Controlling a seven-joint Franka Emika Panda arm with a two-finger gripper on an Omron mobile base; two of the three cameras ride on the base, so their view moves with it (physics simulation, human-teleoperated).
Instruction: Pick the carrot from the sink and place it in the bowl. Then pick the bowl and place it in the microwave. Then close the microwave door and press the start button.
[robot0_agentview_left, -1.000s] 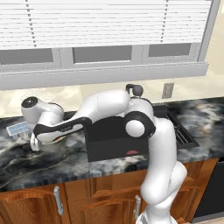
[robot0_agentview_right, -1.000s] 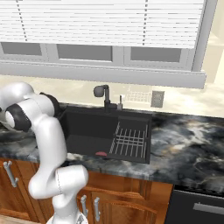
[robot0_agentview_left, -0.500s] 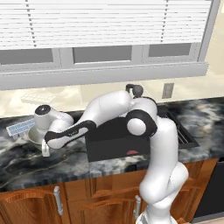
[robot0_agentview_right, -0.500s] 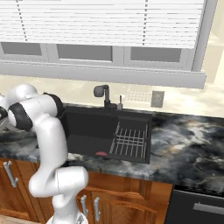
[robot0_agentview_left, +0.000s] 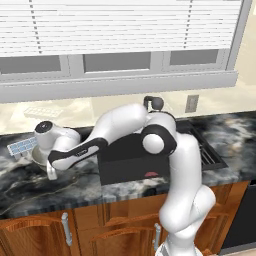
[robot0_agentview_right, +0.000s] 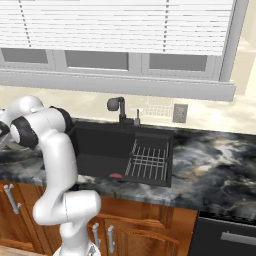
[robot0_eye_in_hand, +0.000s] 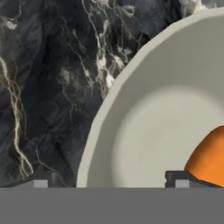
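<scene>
Gripper (robot0_eye_in_hand: 107, 180) with jaws spread wide astride the bowl (robot0_eye_in_hand: 144, 109) rim, one tip outside on the marbled counter (robot0_eye_in_hand: 48, 78), the other inside beside the carrot (robot0_eye_in_hand: 209, 159) lying in the bowl, left of the sink (robot0_agentview_left: 131, 159), reddish item (robot0_agentview_left: 151, 174) on sink floor

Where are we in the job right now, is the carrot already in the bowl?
Done: the carrot lies inside the bowl, out of the sink. In hand: the open tool is low over the bowl's rim, one fingertip outside on the counter side and one inside, apparently lining up to grasp it. Left: lift the bowl, put it in the microwave, close the door and press start.
</scene>
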